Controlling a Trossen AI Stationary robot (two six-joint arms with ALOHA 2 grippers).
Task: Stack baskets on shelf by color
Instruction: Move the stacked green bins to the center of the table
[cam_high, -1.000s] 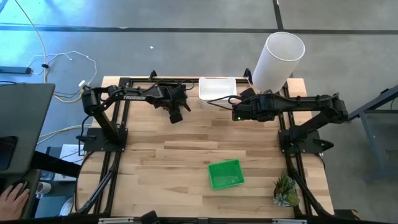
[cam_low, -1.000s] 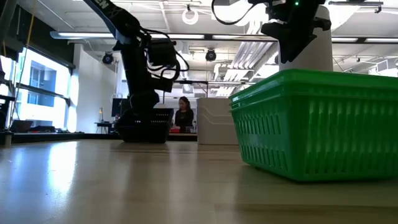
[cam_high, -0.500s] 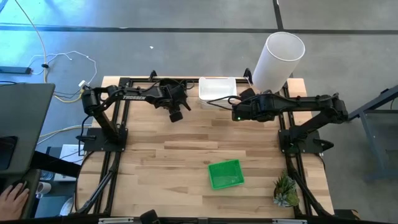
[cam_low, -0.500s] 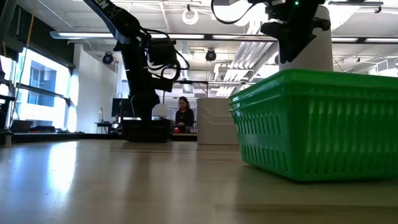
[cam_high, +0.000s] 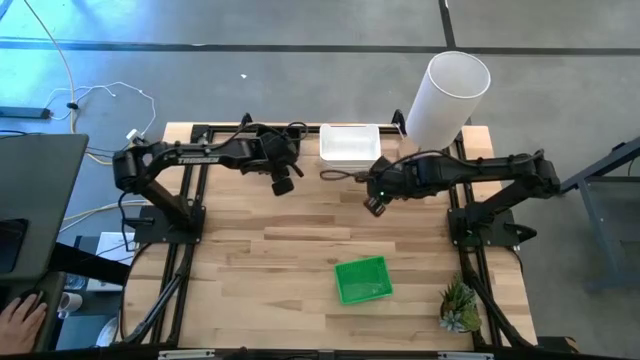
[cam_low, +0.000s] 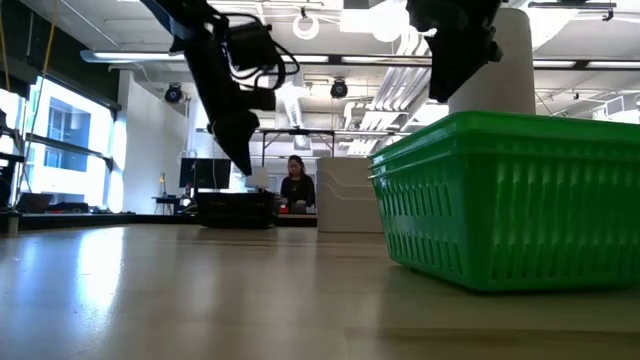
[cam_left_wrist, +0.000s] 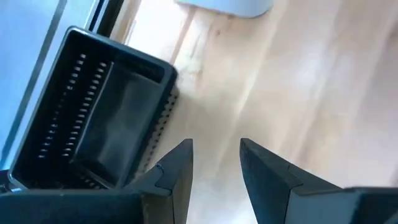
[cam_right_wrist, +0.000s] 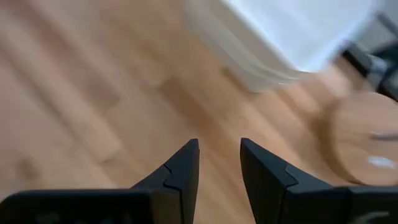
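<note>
1. High view, left gripper (cam_high: 283, 184): held over the far part of the wooden table (cam_high: 290, 250). Left wrist view shows its fingers (cam_left_wrist: 180, 171) apart with a narrow gap and nothing between them.
2. Black basket (cam_left_wrist: 93, 118): slotted sides, just beside the left gripper, on its outer side near the table's far edge. Not touched by the fingers. In the high view the arm covers it.
3. White baskets (cam_high: 349, 143): a stack at the far edge, between the two grippers and beyond both. How many are in the stack cannot be told.
4. Right gripper (cam_high: 373, 205): held over the table, just in front of the white stack. Right wrist view shows its fingers (cam_right_wrist: 183, 168) slightly apart over bare wood, holding nothing.
5. Green basket (cam_high: 362, 279): upright on the table's near half, well apart from the right gripper, toward the front edge. Fills the right foreground in the low view.
6. Tall white cylinder (cam_high: 446, 98): at the far right corner, behind the right arm.
7. Small green plant (cam_high: 458, 308): near right corner, beside the green basket.
</note>
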